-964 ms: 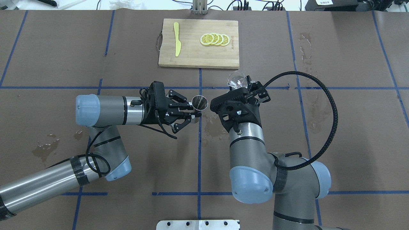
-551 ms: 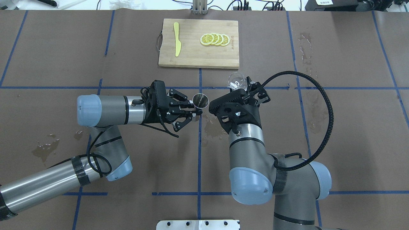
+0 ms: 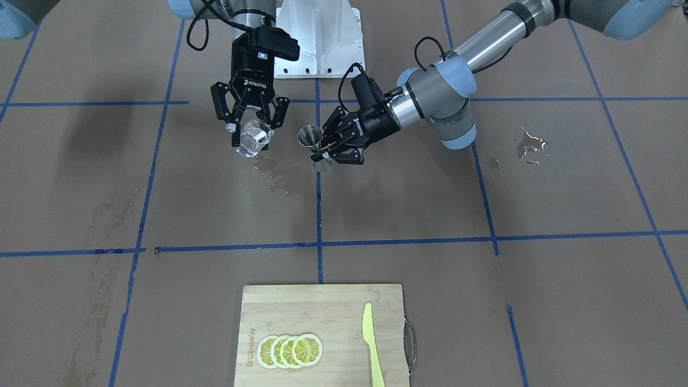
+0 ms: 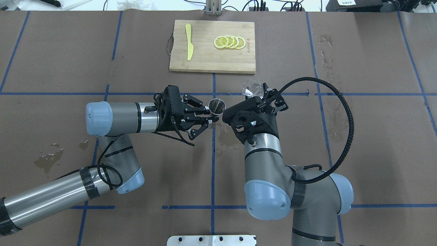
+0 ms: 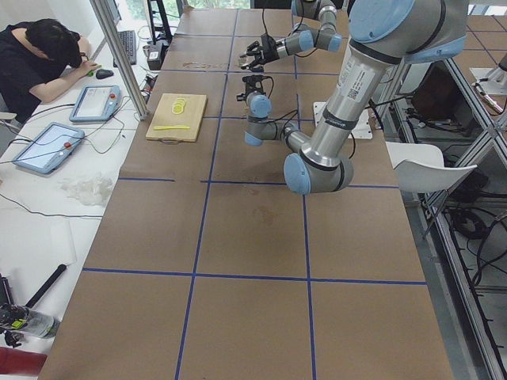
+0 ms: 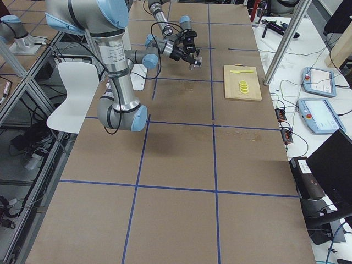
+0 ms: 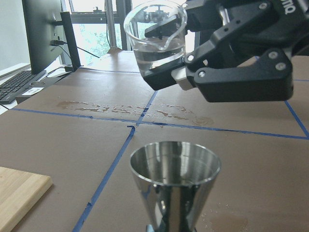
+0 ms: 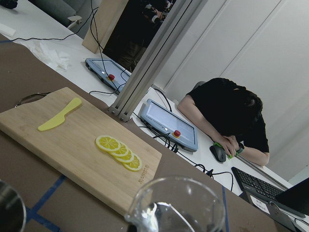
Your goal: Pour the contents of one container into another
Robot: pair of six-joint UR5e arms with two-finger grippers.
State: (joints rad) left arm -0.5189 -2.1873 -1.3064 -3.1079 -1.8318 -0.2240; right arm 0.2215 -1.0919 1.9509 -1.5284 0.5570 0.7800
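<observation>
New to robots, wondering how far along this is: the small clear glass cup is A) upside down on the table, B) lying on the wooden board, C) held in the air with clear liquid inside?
C: the right gripper holds the small clear glass cup aloft, liquid showing inside.

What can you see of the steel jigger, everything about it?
The jigger is shiny polished steel, hourglass-shaped: a wide round mouth tapering to a narrow waist, with a second cone below. It stands upright, mouth up, with the left gripper shut on its waist. It is near the middle of the table, by a wet patch. The glass cup hangs higher and beside it, not touching.
</observation>
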